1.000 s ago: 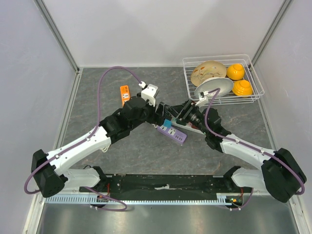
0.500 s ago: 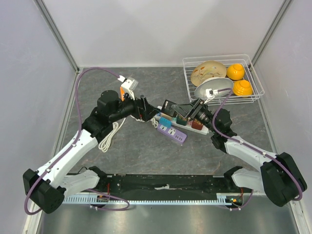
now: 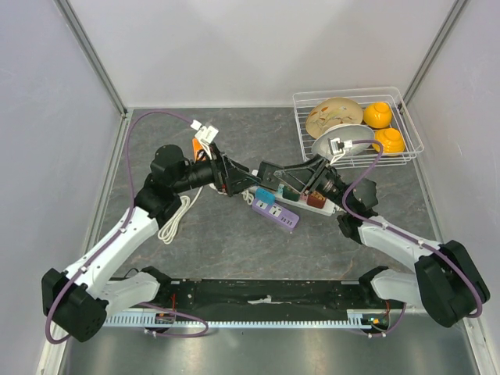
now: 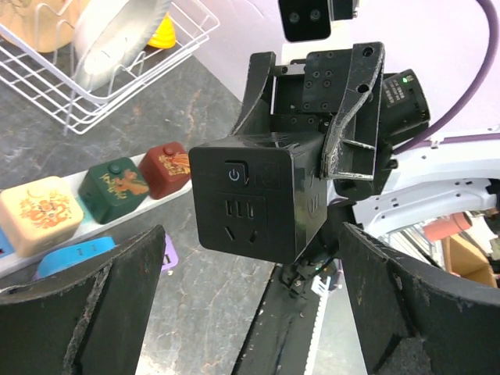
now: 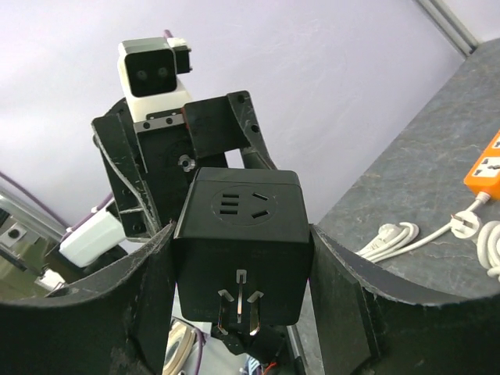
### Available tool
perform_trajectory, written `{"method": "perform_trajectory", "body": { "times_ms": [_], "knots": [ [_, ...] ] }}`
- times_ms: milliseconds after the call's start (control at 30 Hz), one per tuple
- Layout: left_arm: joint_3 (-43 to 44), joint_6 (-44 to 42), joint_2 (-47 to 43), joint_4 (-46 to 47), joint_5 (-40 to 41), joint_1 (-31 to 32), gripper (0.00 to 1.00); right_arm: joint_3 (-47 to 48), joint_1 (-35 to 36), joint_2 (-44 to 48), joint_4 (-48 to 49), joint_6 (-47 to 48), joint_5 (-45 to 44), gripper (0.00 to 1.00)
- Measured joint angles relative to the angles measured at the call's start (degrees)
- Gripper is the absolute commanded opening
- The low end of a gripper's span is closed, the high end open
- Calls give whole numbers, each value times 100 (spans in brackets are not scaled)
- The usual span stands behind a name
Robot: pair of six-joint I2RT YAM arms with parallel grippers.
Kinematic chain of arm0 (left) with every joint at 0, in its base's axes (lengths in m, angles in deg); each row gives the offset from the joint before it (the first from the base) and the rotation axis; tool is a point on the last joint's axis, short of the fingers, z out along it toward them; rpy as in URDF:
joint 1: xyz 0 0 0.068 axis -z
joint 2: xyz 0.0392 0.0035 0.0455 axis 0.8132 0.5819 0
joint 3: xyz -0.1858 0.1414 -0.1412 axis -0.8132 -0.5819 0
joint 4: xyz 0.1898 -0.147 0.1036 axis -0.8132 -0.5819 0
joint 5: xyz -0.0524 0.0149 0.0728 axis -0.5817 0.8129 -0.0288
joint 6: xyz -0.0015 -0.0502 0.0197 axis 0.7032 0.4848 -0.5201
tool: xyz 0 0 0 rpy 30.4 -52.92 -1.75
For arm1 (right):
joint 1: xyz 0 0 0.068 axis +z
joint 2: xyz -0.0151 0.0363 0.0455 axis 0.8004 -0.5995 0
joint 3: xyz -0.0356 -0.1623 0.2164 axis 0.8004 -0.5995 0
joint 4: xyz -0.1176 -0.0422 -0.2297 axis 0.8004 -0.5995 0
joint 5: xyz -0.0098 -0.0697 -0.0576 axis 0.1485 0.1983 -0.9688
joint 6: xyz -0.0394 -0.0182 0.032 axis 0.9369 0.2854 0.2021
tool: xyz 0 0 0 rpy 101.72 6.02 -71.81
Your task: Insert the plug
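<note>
Right pincer (image 5: 244,269) clamped on black cube-shaped plastic plug adapter (image 5: 242,223), prongs toward wrist camera, raised off grey stone-pattern tabletop (image 3: 226,242) just beside left end of white power strip (image 3: 291,205). Left pincer (image 4: 250,293) spread wide, facing adapter, not touching, same side of strip.

A wire rack (image 3: 344,92) holds a beige plate (image 3: 332,116) and two yellow bowls (image 3: 377,115).

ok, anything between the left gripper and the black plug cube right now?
Nothing. Left wrist view: the open left gripper faces the black plug cube, held by the right gripper, only air between them.
</note>
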Motion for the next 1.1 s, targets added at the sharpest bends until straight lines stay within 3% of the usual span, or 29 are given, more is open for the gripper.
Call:
{"method": "perform_trajectory", "body": {
  "times_ms": [333, 800, 867, 967, 1000, 1033, 1100],
  "knots": [
    [-133, 702, 461, 791, -660, 42, 88, 22, 0, -166, 409, -267, 140, 0],
    [-280, 1141, 643, 1353, -839, 168, 70, 87, 125, -457, 828, -444, 175, 0],
    [-297, 1207, 647, 1392, -848, 168, 63, 87, 129, -472, 866, -444, 181, 0],
    [-299, 1279, 649, 1458, -855, 168, 32, 87, 129, -485, 935, -439, 186, 0],
    [-299, 1283, 649, 1469, -855, 168, 12, 87, 129, -492, 951, -435, 186, 1],
    [-299, 1285, 649, 1469, -855, 166, 3, 87, 129, -498, 951, -422, 190, 18],
    [-299, 1279, 649, 1399, -855, 155, 2, 87, 129, -498, 918, -387, 203, 42]
  ]
}}
